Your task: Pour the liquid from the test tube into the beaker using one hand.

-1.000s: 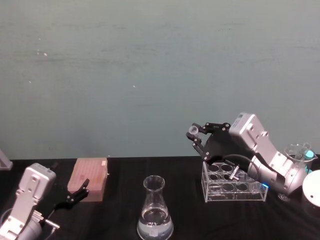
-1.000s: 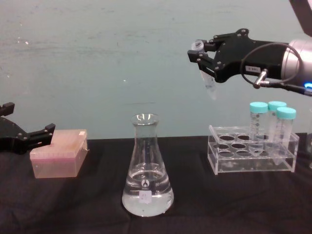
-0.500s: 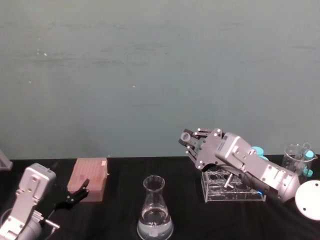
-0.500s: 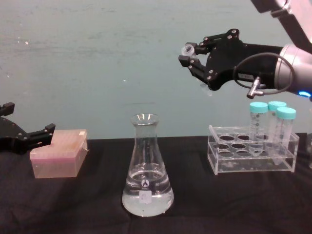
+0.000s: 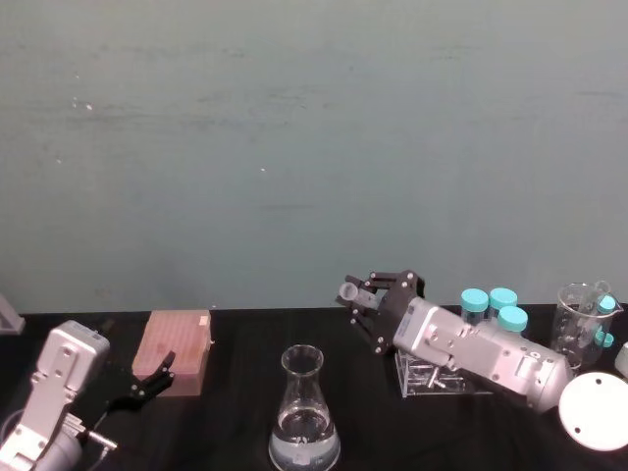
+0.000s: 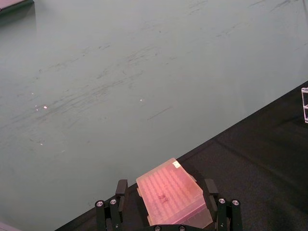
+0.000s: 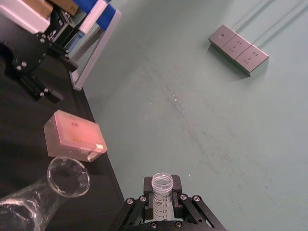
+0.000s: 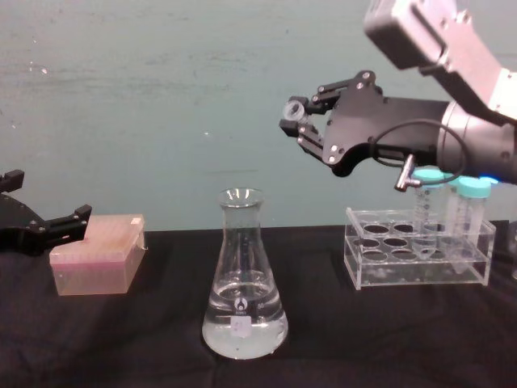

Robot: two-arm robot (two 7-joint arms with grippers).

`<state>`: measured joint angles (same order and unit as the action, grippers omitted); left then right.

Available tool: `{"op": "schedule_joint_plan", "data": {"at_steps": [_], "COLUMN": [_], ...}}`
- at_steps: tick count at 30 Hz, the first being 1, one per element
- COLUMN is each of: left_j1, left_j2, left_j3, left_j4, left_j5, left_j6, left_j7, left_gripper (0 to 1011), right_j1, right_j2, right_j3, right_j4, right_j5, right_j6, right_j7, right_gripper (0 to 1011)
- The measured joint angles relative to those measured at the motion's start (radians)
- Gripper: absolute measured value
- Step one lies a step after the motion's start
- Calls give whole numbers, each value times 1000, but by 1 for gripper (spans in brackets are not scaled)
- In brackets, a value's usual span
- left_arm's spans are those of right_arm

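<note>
My right gripper (image 8: 300, 115) is shut on the small clear test tube (image 8: 294, 107), holding it in the air above and to the right of the beaker (image 8: 244, 283). The tube is tilted, its open mouth aimed left towards the flask's neck; liquid inside it cannot be made out. The beaker stands at the table's centre with clear liquid in its base. In the right wrist view the test tube (image 7: 161, 186) sits between the fingers, with the beaker's mouth (image 7: 69, 175) off to one side. My left gripper (image 5: 152, 383) rests open by the pink box.
A pink tip box (image 8: 97, 263) sits on the left of the black table. A clear tube rack (image 8: 416, 259) with teal-capped tubes (image 8: 428, 194) stands at the right. Further right are a glass cup (image 5: 581, 309) and a white disc (image 5: 594, 410).
My right gripper has moved left and lower, towards the beaker. The test tube has swung from tip-down to a tilt with its mouth pointing left. The left arm has stayed still.
</note>
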<state>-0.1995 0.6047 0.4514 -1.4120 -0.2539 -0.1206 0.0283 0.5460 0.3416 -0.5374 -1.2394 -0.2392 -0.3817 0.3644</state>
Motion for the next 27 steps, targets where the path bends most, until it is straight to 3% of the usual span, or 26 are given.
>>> {"op": "schedule_joint_plan", "data": {"at_steps": [17,27], "left_j1": [0,0], "left_j2": [0,0], "left_j3": [0,0], "left_j4": [0,0], "left_j5": [0,0], "left_j6": [0,0], "left_j7": [0,0], "left_gripper": [1000,1000], "right_j1": [20,22], "right_j2": [-18,-20], "right_j3": [-27,-51], "right_j4": [49,52], "right_j5": [-80,-165], "right_j6": [-33,-67], "right_j7": [-38,-96], "right_gripper": [217,218]}}
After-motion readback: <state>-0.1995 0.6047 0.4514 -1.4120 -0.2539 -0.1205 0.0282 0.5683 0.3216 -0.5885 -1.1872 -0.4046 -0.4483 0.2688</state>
